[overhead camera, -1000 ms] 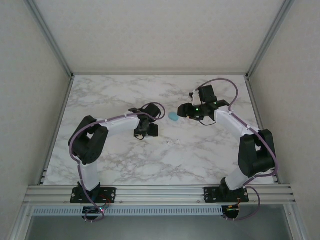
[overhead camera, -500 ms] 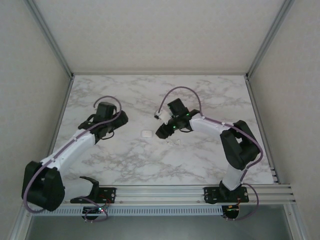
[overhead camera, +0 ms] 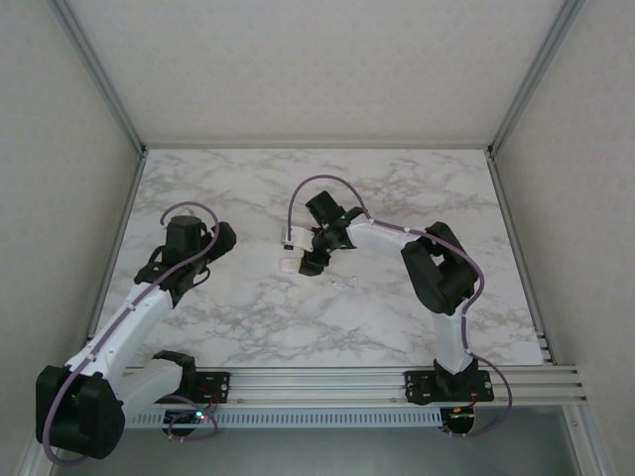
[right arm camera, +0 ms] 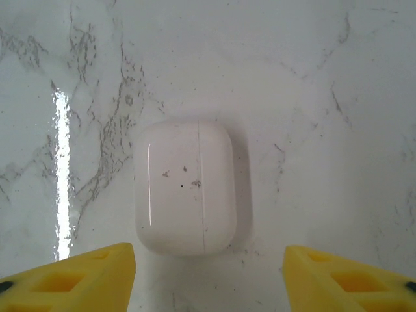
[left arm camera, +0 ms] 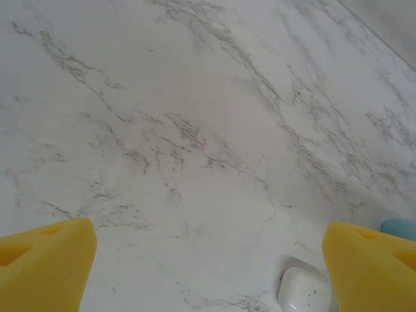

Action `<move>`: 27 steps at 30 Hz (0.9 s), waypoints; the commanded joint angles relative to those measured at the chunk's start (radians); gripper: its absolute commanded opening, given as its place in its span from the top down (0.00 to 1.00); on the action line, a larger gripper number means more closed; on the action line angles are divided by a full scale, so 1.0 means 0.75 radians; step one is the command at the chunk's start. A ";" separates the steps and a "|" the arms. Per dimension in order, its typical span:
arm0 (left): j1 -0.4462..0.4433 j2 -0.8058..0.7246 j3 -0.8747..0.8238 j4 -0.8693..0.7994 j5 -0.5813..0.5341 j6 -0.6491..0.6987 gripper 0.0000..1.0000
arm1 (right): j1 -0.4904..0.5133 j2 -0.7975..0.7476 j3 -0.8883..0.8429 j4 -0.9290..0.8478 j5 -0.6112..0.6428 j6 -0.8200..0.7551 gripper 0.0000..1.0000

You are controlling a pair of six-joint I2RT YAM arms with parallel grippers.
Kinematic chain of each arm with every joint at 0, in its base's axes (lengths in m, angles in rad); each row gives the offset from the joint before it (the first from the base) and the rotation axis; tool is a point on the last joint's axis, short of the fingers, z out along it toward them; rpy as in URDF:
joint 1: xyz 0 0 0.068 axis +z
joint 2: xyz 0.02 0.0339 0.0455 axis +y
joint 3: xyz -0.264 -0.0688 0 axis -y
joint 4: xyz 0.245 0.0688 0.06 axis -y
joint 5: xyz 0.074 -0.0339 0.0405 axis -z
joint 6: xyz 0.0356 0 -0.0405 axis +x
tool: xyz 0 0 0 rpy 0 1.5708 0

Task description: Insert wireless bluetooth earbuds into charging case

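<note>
The case [right arm camera: 184, 188] lies shut and flat on the marble table [overhead camera: 238, 188], a little left of its middle. The right gripper [right arm camera: 208, 276] hovers above it. Its yellow fingers [right arm camera: 71, 279] are spread apart and the case lies just beyond their tips, so nothing is touched or held. In the top view the right arm reaches from the near right across to the case.

The earbuds [overhead camera: 345, 284] lie on the table to the right of the case and a little nearer, apart from it. They show there as pale specks, too small to count.

The left gripper [left arm camera: 208, 273] sits well to the left of the case and is released too — its fingers [left arm camera: 45, 260] stand wide with bare marble between them. Its wrist camera catches the case at the lower right, just beside the right-hand finger. A teal object [left arm camera: 398, 228] shows at the right edge — mostly cut off, so what it is cannot be told.
</note>
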 commanded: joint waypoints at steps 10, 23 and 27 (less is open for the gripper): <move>0.021 -0.017 -0.027 0.020 -0.008 0.047 0.10 | 0.079 0.155 0.181 -0.156 -0.020 -0.077 0.38; 0.026 0.024 -0.016 0.026 0.035 0.049 0.10 | 0.079 0.206 0.181 -0.153 0.049 -0.066 0.51; 0.026 0.041 -0.013 0.056 0.086 0.053 0.11 | 0.078 0.147 0.113 -0.076 0.053 -0.043 0.58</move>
